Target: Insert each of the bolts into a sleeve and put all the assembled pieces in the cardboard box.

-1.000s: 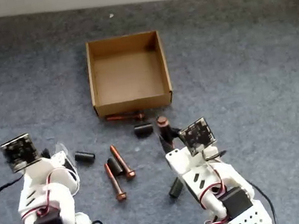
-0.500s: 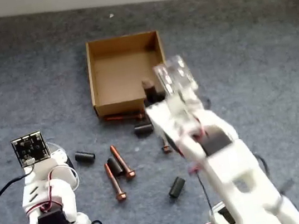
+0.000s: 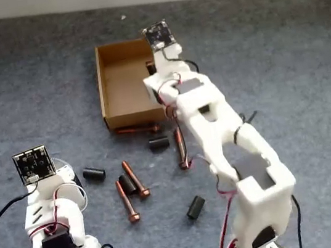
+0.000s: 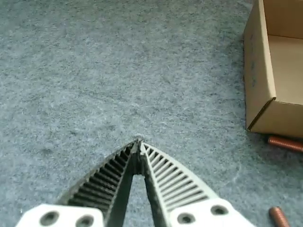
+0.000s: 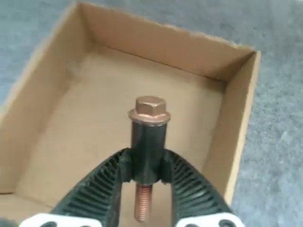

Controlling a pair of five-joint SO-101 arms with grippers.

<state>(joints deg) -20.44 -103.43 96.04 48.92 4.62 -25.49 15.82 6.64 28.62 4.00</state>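
Note:
My right gripper [image 5: 144,163] is shut on a black sleeve [image 5: 148,142] with a copper bolt [image 5: 149,109] through it, upright above the floor of the cardboard box [image 5: 57,137]. In the high view the right arm [image 3: 208,117] stretches over the box [image 3: 123,83]. Loose bolts [image 3: 135,178] [image 3: 127,201] [image 3: 181,149] and sleeves [image 3: 94,174] [image 3: 159,142] [image 3: 195,207] lie on the carpet in front of the box; one bolt [image 3: 135,129] rests against its front wall. My left gripper [image 4: 138,144] is shut and empty, low over bare carpet to the box's left.
Grey carpet covers the whole table. The left arm [image 3: 47,210] stands at the front left. In the left wrist view a box corner [image 4: 272,75] and two bolt ends [image 4: 285,143] [image 4: 278,216] show. Open carpet lies left and right of the box.
The right arm has swung from the front of the table out over the box, carrying the sleeved bolt. The left arm shifted only slightly.

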